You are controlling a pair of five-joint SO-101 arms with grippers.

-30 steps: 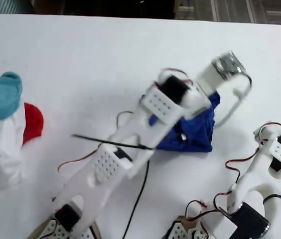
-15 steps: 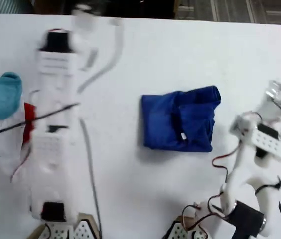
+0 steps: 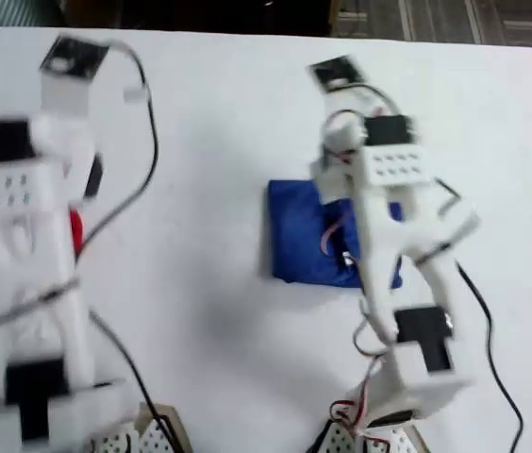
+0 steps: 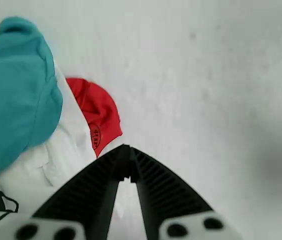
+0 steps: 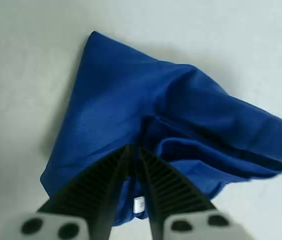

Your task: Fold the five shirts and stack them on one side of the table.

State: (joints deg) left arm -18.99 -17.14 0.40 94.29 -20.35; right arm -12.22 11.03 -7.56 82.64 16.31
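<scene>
A folded blue shirt (image 3: 294, 241) lies on the white table (image 3: 219, 123), right of the middle. My right arm (image 3: 389, 179) stands over it, and my right gripper (image 5: 135, 150) is shut above the blue shirt (image 5: 131, 100) with nothing between its fingers. At the table's left edge lies a pile of shirts: a teal one (image 4: 16, 95) on a white one (image 4: 56, 160), with a red one (image 4: 93, 112) poking out beneath. My left arm (image 3: 21, 189) covers most of that pile from above. My left gripper (image 4: 127, 150) is shut, empty, beside the red shirt's edge.
Cables hang from both arms across the table. The arm bases (image 3: 153, 436) stand at the near edge. Bare table lies between the pile and the blue shirt, and along the far side.
The left arm has swung from over the blue shirt to the pile at the left. The right arm has come in from the right edge over the blue shirt.
</scene>
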